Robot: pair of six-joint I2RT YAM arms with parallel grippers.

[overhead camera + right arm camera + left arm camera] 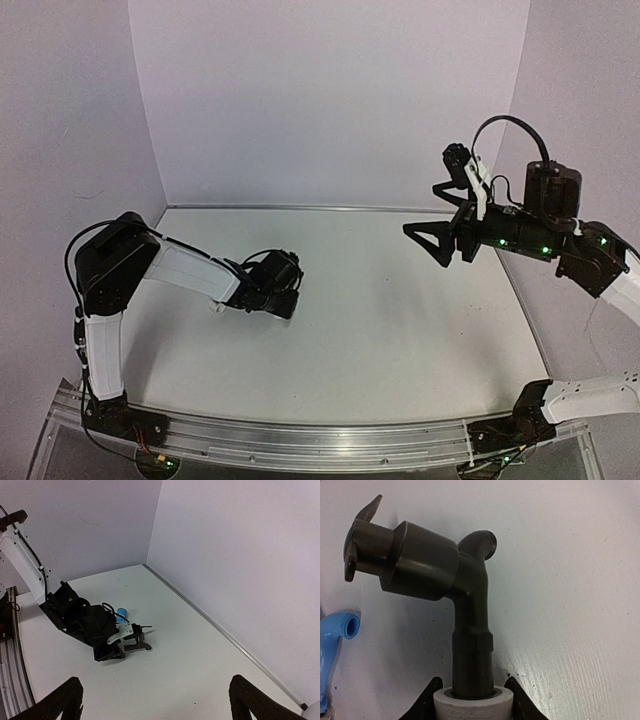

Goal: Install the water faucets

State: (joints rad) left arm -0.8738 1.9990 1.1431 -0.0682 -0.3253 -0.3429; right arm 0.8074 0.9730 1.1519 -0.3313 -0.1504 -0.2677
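Observation:
My left gripper (472,696) is shut on a white pipe fitting (472,706), low over the table. The dark silvery-grey metal faucet (470,605) has its stem seated in that fitting, with its lever handle at the upper left and its spout curving away. The light blue plastic faucet (337,630) lies on the table just to the left; its lower end is cut off by the frame. The right wrist view shows the left gripper (117,647), the metal faucet (139,642) and the blue faucet (121,613). My right gripper (432,212) is open and empty, raised high at the right, far from them.
White table (400,330) with lilac walls behind and at both sides. A metal rail (300,445) runs along the near edge by the arm bases. A seam strip (220,630) marks where the table meets the right wall.

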